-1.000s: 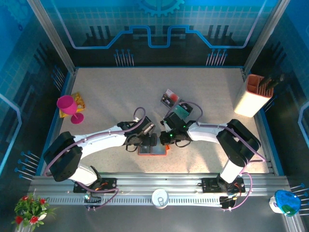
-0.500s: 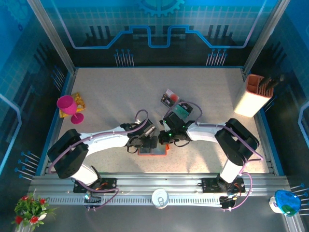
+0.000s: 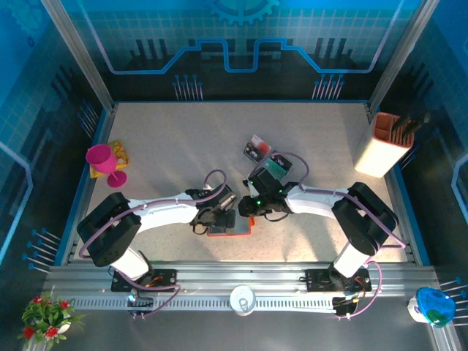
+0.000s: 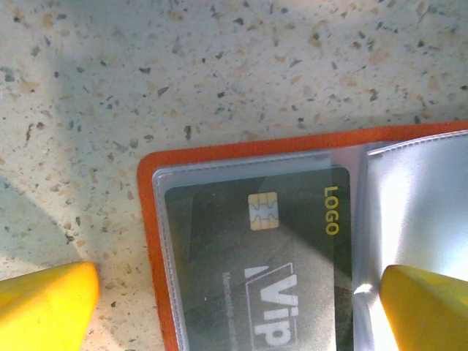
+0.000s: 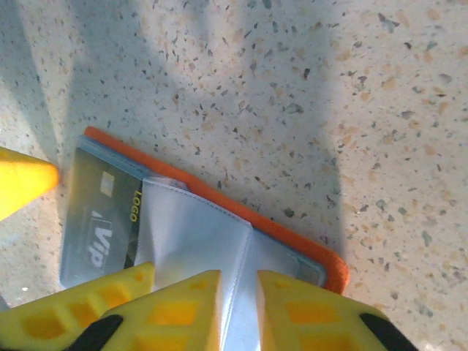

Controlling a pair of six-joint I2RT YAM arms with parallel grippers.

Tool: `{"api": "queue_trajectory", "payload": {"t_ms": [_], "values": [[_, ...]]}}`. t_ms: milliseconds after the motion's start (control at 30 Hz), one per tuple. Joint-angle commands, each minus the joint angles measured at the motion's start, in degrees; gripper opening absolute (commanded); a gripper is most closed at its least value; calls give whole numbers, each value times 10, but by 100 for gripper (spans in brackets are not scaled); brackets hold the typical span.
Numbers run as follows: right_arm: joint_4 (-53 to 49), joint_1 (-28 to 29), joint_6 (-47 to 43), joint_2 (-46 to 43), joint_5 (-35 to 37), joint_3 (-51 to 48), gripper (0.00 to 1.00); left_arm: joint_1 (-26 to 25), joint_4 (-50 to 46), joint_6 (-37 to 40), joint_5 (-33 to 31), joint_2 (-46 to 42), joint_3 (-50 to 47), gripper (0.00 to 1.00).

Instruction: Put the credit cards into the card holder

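Observation:
The orange-red card holder [image 3: 232,230] lies open near the table's front centre, its clear sleeves facing up [image 4: 150,219] [image 5: 292,234]. A black credit card [image 4: 256,278] [image 5: 99,219] marked VIP sits inside the left sleeve. My left gripper [image 4: 234,314] [image 3: 221,213] is open over that card, one finger on the table and the other on the sleeve leaf. My right gripper [image 5: 239,311] [image 3: 245,210] has its jaws a little apart around the raised clear sleeve leaf [image 5: 197,234]. More credit cards [image 3: 257,148], one teal [image 3: 276,167], lie behind the right arm.
A pink goblet [image 3: 102,159] and a yellow item [image 3: 120,152] stand at the left edge. An orange and white holder with utensils [image 3: 386,142] stands at the right rear. Blue rails border the speckled table [image 3: 183,139].
The right gripper's jaws, shut before, have parted slightly. The left arm has lowered a little over the card holder.

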Motion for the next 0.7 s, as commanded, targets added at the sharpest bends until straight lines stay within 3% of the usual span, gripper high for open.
{"api": "queue_trajectory", "payload": {"t_ms": [0, 667], "values": [[-10, 5, 7, -10, 2, -7, 26, -4, -13, -16, -12, 5, -15, 99], [47, 14, 46, 55, -38, -5, 30, -4, -4, -15, -12, -6, -24, 99]]}}
